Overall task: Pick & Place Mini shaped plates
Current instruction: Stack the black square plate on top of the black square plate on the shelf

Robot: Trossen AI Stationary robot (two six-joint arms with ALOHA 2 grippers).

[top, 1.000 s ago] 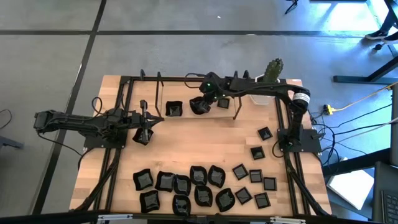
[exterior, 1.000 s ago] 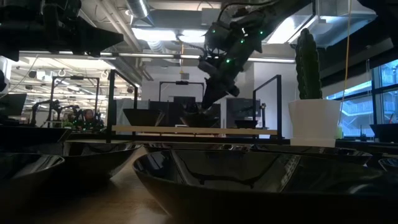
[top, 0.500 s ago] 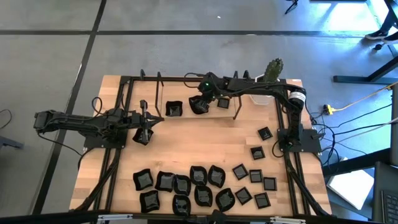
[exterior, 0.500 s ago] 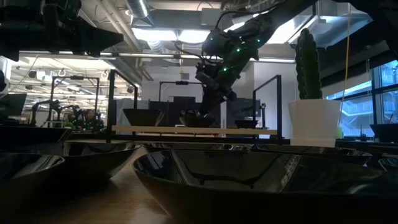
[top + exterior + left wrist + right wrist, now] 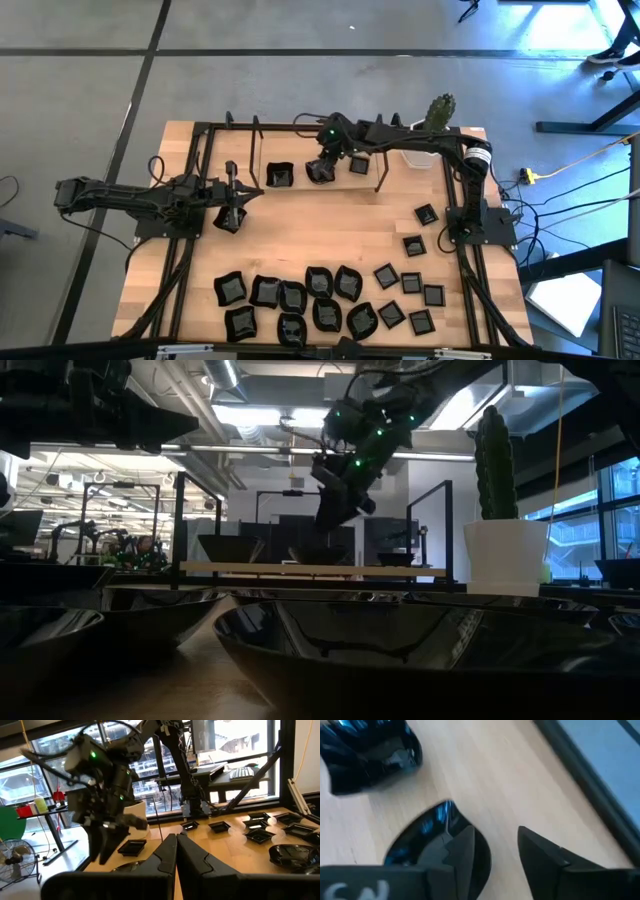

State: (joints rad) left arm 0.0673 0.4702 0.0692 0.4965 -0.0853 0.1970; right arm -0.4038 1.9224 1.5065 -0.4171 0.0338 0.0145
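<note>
Step in hand: we judged this to be the release of one dish at the upper middle of the high view, where it made three in a row.
Right end effector (image 5: 322, 165): it hung over the middle dish of that row; in the right wrist view its fingers (image 5: 455, 851) stood spread, one over the dish's rim, pinching nothing.
Placed dish: a small glossy black wavy-edged plate (image 5: 319, 172), lying on the raised wooden shelf (image 5: 320, 230), between a squarish black dish (image 5: 279, 177) and a smaller flat one (image 5: 358, 166).
Left end effector (image 5: 232, 208): at the left middle of the high view, fingers pressed together with nothing between them, waiting.
Remaining stock: a crowd of tiny shiny black plates (image 5: 320, 300) along the lower edge of the high view, with a few loose squares (image 5: 426, 214) at the right.
Next move: we thought the right arm should lift clear without nudging the row, then go to the lower crowd for another.
Handling: the plates looked slick and shallow, so we expected a rim pinch to suit.
</note>
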